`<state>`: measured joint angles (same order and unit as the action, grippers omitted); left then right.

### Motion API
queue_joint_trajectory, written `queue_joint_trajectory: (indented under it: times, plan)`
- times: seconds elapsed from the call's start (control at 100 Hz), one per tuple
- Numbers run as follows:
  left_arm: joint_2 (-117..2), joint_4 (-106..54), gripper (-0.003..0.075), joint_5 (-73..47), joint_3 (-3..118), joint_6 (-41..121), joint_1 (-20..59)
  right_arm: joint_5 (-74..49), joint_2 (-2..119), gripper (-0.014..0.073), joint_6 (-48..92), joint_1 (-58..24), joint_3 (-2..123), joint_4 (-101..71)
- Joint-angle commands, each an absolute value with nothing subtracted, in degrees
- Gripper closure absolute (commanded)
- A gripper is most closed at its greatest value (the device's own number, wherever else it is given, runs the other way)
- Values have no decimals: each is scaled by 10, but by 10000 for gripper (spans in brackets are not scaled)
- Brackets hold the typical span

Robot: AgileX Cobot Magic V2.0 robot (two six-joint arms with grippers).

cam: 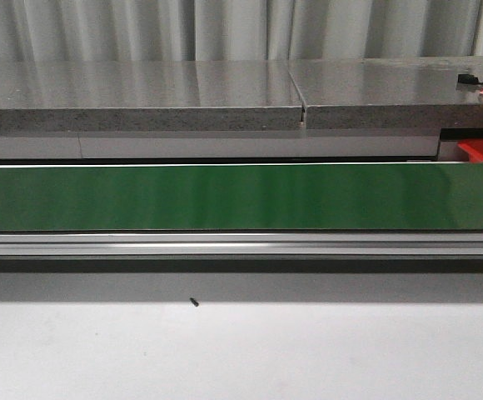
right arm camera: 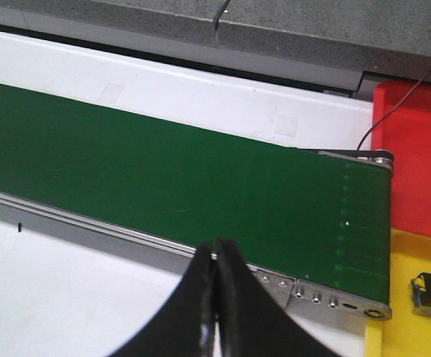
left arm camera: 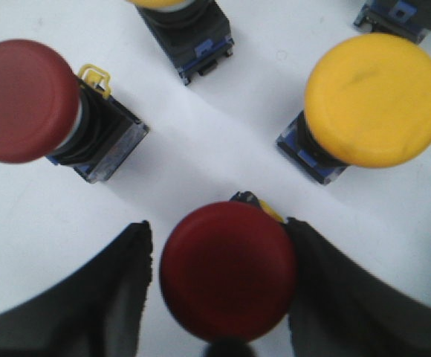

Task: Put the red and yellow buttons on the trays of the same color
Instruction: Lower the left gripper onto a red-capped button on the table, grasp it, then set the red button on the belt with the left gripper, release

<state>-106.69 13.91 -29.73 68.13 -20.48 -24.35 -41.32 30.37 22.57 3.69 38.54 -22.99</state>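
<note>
The left pincer (left arm camera: 219, 297) stands released around a red mushroom-head push button (left arm camera: 228, 269) on the white surface (left arm camera: 201, 134), near a yellow mushroom-head button (left arm camera: 375, 99), while the right pincer (right arm camera: 215, 297) is clenched empty over the green conveyor belt (right arm camera: 163, 171), beside the red plastic tray (right arm camera: 416, 156) and yellow plastic tray (right arm camera: 401, 335).
</note>
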Motion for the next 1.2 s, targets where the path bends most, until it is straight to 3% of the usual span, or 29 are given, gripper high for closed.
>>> queue_joint_trajectory:
  times: [0.0,0.21,0.37,0.82,1.19]
  plan:
    - [-1041,139,500,-275,699,-209,-244,-379,306,661,225,38,400,-243]
    - [-1028,141,668,-288,699,-209,-244,-379,306,661,225,38,400,-243]
    - [-990,140,731,-320,699,-209,-243,-379,306,661,225,38,400,-243]
    - [-824,131,733,-383,699,-180,-154,-379,306,661,225,38,400,-243]
    - [-838,131,733,-389,696,-180,-67,-379,306,661,225,38,400,-243]
